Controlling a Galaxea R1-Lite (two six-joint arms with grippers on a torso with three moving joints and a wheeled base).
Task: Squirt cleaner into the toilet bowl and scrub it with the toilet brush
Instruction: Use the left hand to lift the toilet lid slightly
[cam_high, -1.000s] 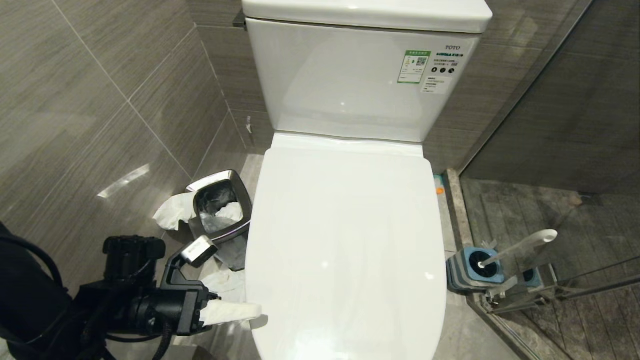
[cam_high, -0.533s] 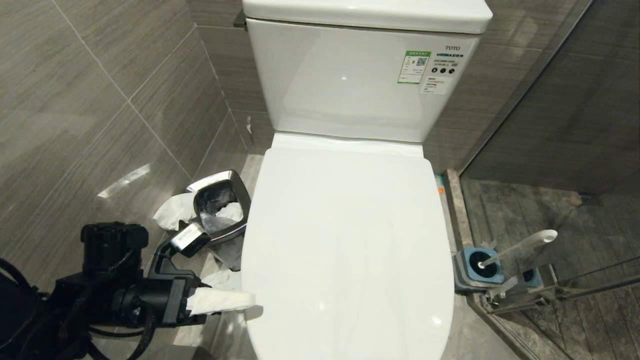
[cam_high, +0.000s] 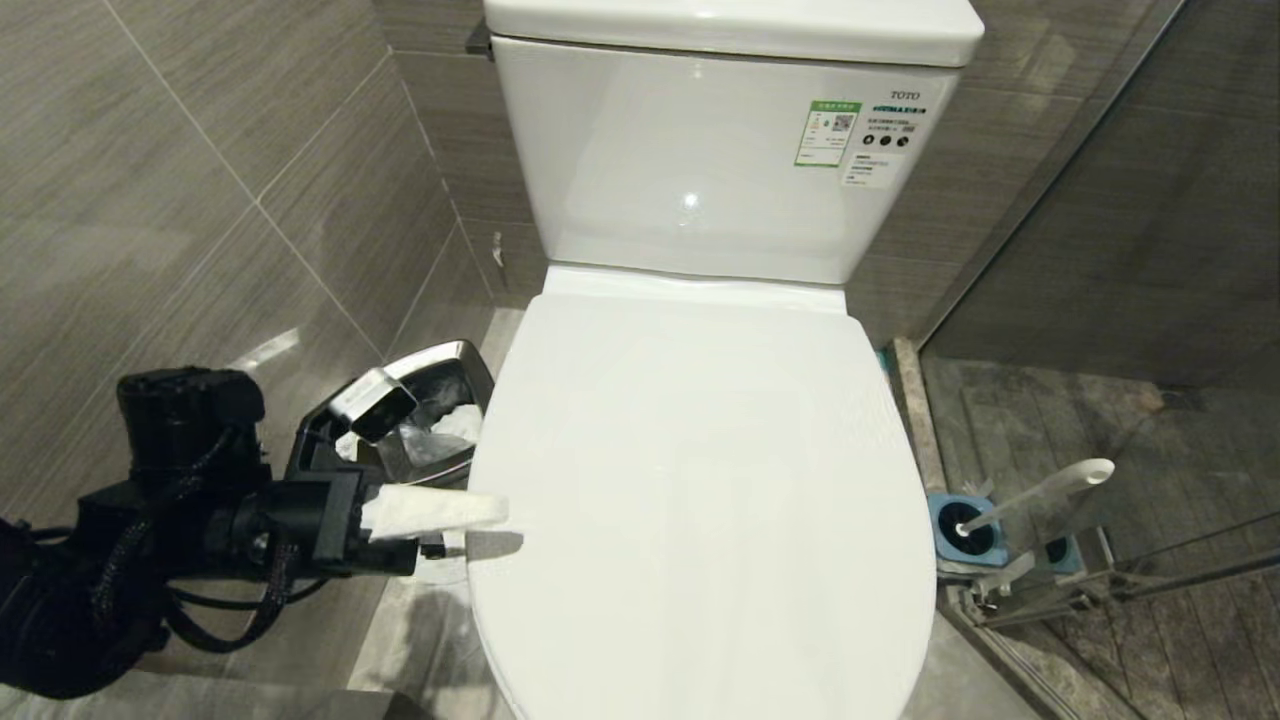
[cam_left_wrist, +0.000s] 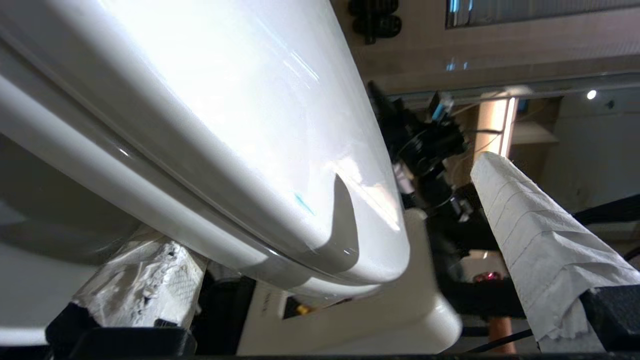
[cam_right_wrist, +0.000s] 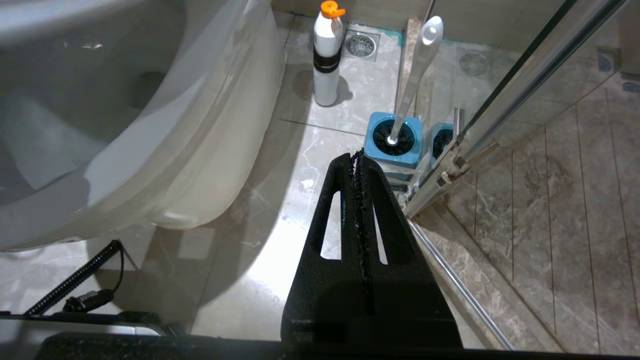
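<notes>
1. Since the earlier frames, the left gripper (cam_high: 445, 480) has risen at the toilet's left side, and the toilet lid (cam_high: 700, 500) has tilted up with it, its left edge now covering more of the steel waste bin (cam_high: 440, 375).
2. Its jaws are spread wide: one paper-wrapped finger (cam_high: 435, 510) lies across the lid's left edge, while the left wrist view shows the other finger (cam_left_wrist: 145, 280) under the edge, with the lid (cam_left_wrist: 240, 125) between them.
3. Right gripper (cam_right_wrist: 357, 170) hangs low on the toilet's right side, jaws pressed together and holding nothing.
4. Toilet brush (cam_high: 1040, 495) stands in its blue holder (cam_high: 965, 540) on the floor at the toilet's right, beside the glass shower door; its long handle leans up and away to the right.
5. Only the right wrist view shows the white cleaner bottle (cam_right_wrist: 327, 60) with an orange cap, upright on the floor beyond the holder (cam_right_wrist: 392, 140), and the toilet bowl (cam_right_wrist: 165, 150) from outside.
</notes>
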